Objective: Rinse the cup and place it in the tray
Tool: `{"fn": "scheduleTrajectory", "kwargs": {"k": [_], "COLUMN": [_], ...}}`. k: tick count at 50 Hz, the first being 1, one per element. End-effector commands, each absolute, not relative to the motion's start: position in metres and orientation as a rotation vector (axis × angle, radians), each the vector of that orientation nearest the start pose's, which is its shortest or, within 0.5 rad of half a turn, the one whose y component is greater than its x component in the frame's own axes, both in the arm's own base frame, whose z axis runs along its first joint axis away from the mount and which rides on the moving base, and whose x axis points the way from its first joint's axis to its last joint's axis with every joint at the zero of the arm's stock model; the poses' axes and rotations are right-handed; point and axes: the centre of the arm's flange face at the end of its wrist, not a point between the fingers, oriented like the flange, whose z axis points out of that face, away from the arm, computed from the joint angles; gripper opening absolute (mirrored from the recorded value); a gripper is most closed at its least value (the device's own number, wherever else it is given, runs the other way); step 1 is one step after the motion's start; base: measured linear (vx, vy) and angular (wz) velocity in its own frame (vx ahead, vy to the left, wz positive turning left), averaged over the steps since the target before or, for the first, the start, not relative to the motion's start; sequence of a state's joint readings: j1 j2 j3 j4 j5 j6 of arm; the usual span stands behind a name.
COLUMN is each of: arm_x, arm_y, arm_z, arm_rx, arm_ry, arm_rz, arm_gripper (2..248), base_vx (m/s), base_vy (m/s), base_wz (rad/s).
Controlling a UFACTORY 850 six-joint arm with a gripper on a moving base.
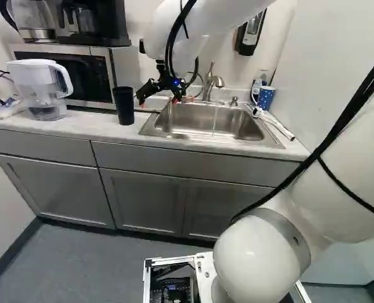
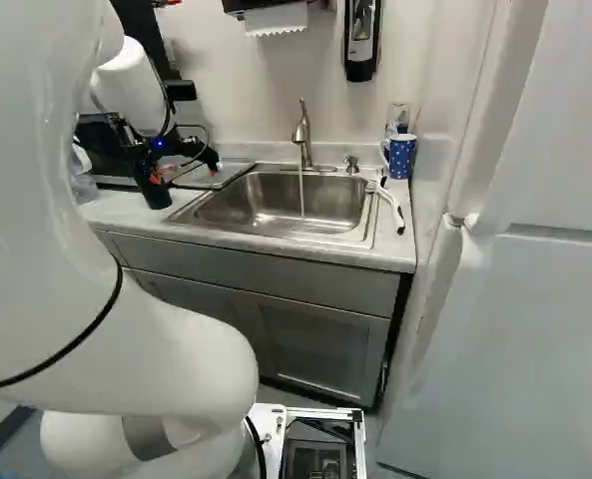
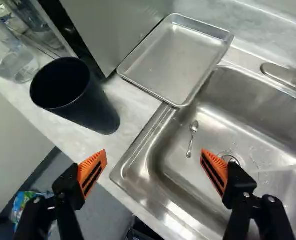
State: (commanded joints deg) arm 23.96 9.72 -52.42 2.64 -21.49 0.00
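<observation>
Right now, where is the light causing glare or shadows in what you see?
In the wrist view, the steel sink throws bright patches of glare, the tray has a softer sheen, and the inside of the black cup is too dark to read; in the left base view, the countertop is bright, the gray cabinets below it dimmer.

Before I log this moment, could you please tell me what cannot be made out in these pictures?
- Inside the tall black plastic-looking cup: wrist view, too dark to show wetness.
- Inner bottom of the blue, white-dotted cylindrical mug: both base views, hidden by its wall.
- Shiny, crumpled multicoloured item: wrist view, blurred, partly behind the claw.
- Spout of the curved metal tap: wrist view, cut off.
</observation>
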Motion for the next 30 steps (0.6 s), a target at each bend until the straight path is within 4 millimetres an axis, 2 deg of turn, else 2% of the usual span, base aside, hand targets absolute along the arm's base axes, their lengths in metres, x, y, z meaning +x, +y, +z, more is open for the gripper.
{"fn": "scheduleTrajectory", "kwargs": {"k": [17, 30], "arm_x": [0.392, 0.393], "arm_y": [0.207, 0.230], "arm_z": [0.614, 0.617], "arm_rx": [-2.706, -2.659], "arm_ry": [-0.614, -0.664], "arm_rz": [-0.988, -1.017], "arm_gripper": [247, 247], "base_vx": [0.000, 0.000], "base_vy": [0.000, 0.000], "base_wz": [0.000, 0.000]}}
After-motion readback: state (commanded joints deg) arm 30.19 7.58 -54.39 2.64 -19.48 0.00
